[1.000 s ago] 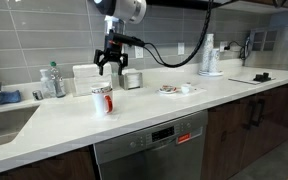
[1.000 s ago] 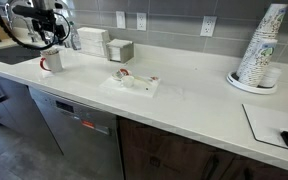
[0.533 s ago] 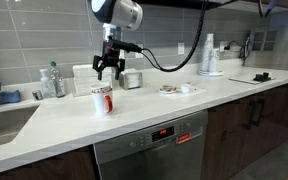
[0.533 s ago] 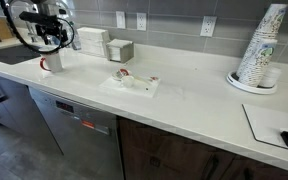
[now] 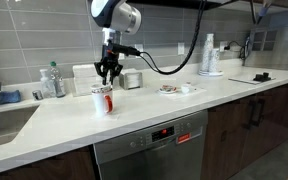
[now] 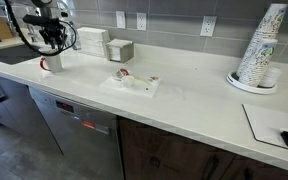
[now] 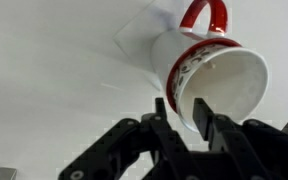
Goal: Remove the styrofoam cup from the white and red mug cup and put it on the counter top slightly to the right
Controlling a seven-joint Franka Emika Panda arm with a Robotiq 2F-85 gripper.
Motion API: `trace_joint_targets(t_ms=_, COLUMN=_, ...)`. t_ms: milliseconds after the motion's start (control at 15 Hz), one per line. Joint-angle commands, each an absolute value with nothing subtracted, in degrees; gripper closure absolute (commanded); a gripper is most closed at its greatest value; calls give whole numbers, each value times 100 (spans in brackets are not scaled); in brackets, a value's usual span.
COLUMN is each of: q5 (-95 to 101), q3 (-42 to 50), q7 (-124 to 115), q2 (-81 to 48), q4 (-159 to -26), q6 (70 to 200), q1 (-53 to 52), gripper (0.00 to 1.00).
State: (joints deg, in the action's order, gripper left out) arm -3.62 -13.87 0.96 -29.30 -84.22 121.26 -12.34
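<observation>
white and red mug cup (image 7: pixel 189 60) lower rim hidden behind fingers (image 7: pixel 170 120), their bases cut by bottom edge
</observation>
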Motion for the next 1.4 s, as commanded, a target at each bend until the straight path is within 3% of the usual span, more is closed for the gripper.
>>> trace_joint_targets(t_ms=0, q5=-439, q3=-1316, q7=243, q2=-3070, q4=-8229, q6=12011, q1=-1297, gripper=86)
trace_joint_targets(t_ms=67, q5=-444, q3=-1318, q7=241, q2=-3067, q4=-8225, q6=11992, q1=-1296, gripper=98)
trace_joint_targets(t_ms=133, q5=-489, q3=-1337, q7=246, q2=-3060, q4=-8223, q6=11974, q1=-1284, gripper=100)
trace_joint_targets(t_ms=1333, q5=-1825, q3=-1389, q7=181, q2=-1689, q4=-8774, q6=12121, q1=-906, gripper=99)
